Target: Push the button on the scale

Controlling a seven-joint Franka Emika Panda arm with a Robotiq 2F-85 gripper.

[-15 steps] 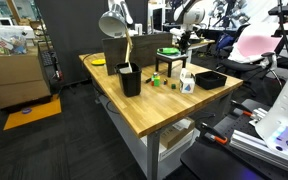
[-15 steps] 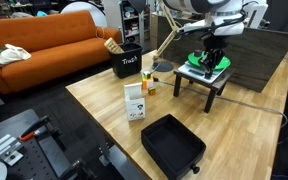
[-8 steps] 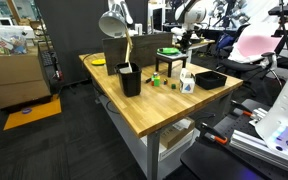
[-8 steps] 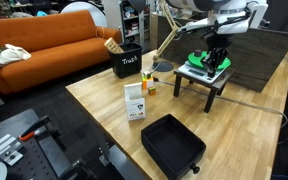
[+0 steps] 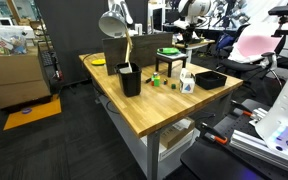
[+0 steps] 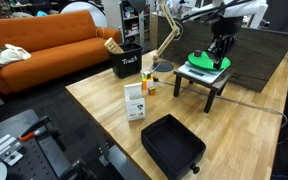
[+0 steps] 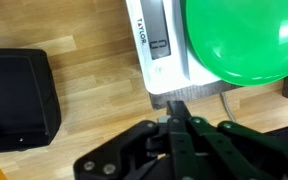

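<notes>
A white scale (image 7: 162,45) with a small display carries a green bowl (image 7: 242,38) and stands on a small black-legged stand (image 6: 206,80). In the wrist view my gripper (image 7: 179,108) is shut with nothing between its fingers, its tips just off the scale's near edge and above the stand. In an exterior view the gripper (image 6: 221,57) hangs over the green bowl (image 6: 206,61), a little above the scale. The scale's button is too small to make out. In an exterior view the green bowl (image 5: 168,52) and the arm (image 5: 190,14) show far back.
A black tray (image 6: 173,145) lies on the wooden table (image 6: 94,110) near the front; it also shows in the wrist view (image 7: 19,95). A white carton (image 6: 135,101), a black bin (image 6: 126,61) and a desk lamp (image 5: 114,24) stand on the table. A cable (image 7: 226,104) runs beneath the stand.
My gripper has risen from the scale's edge and now hangs higher above it. Nothing else has moved.
</notes>
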